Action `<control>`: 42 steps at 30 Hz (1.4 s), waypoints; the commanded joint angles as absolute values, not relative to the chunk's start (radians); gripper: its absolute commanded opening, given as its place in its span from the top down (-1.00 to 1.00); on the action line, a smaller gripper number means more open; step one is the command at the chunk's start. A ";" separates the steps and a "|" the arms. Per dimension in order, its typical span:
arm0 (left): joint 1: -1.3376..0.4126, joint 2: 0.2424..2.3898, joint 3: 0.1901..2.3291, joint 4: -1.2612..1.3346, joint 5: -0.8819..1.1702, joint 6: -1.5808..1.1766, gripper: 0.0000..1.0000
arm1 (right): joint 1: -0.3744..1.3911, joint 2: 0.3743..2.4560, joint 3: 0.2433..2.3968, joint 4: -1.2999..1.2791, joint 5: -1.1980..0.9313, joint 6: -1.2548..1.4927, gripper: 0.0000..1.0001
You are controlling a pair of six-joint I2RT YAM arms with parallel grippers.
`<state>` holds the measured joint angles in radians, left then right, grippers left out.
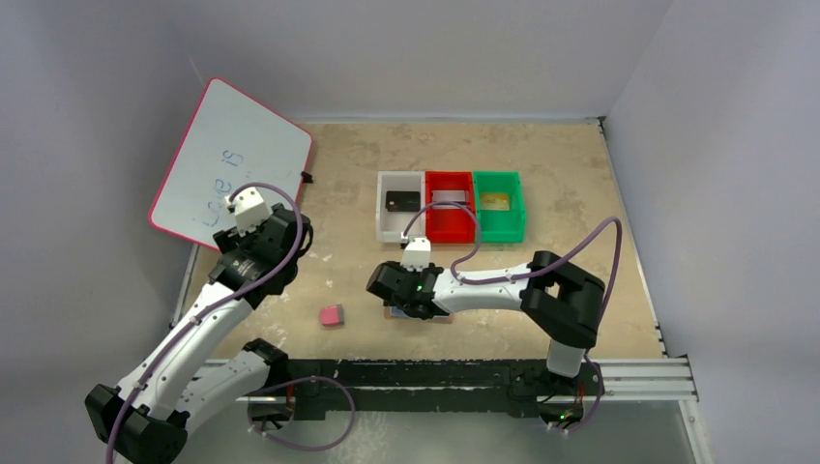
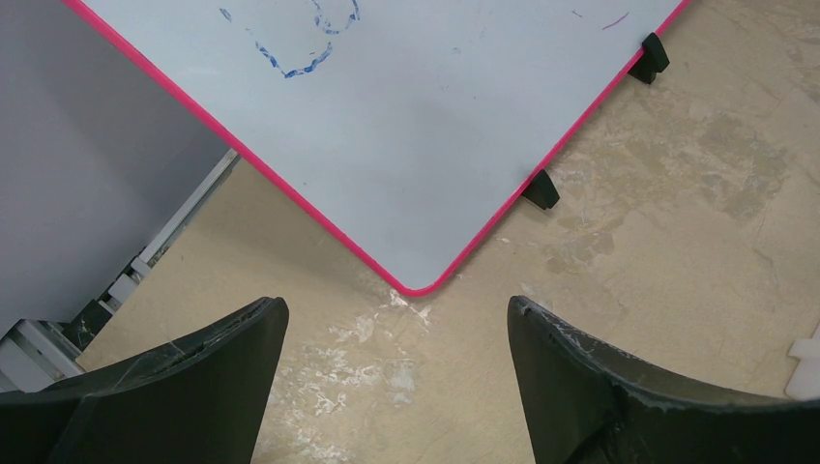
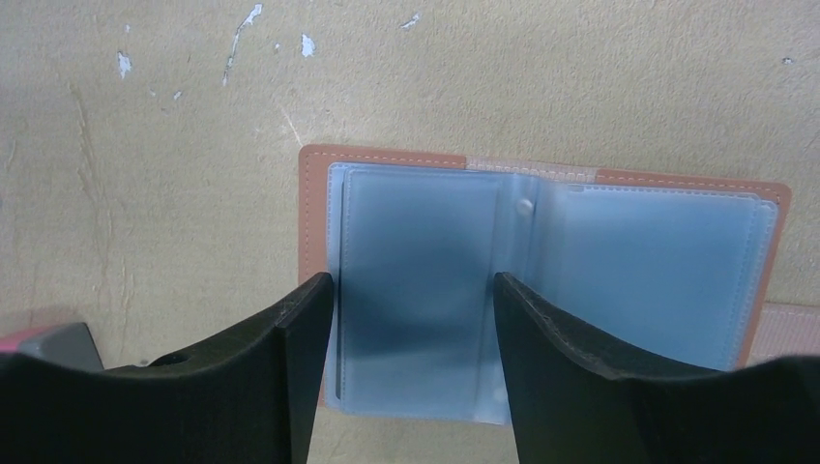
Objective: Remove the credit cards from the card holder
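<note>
Card holder (image 3: 629,261): open, looks empty. Credit cards (image 1: 401,201): three in bins (image 1: 451,233). Your left gripper (image 2: 396,305), right gripper (image 3: 414,286): wide, empty.

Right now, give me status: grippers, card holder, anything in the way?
Left gripper open, empty, by whiteboard. Right gripper open over card holder, spread flat, sleeves look empty. Credit cards in bins. Eraser lies apart, nothing blocking.

Tan card holder (image 3: 619,261) lies open flat; 3 credit cards (image 1: 402,200) in bins (image 1: 450,232).
</note>
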<state>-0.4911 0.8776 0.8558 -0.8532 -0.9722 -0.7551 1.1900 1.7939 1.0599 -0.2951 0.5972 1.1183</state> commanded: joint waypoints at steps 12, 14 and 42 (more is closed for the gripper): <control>-0.486 0.869 0.876 -0.825 -0.977 -0.735 -0.68 | 1.192 1.786 0.988 -0.275 0.532 1.164 -0.16; -0.486 0.867 0.875 -0.825 -0.977 -0.736 -0.68 | 1.192 1.788 0.991 -0.284 0.537 1.167 -0.13; -0.486 0.876 0.873 -0.815 -0.949 -0.728 -0.68 | 1.181 1.764 0.961 -0.229 0.532 1.137 0.33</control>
<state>-0.4911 0.8776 0.8558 -0.8467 -0.9611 -0.7544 1.1896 1.7947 1.0397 -0.2783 0.6441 1.1671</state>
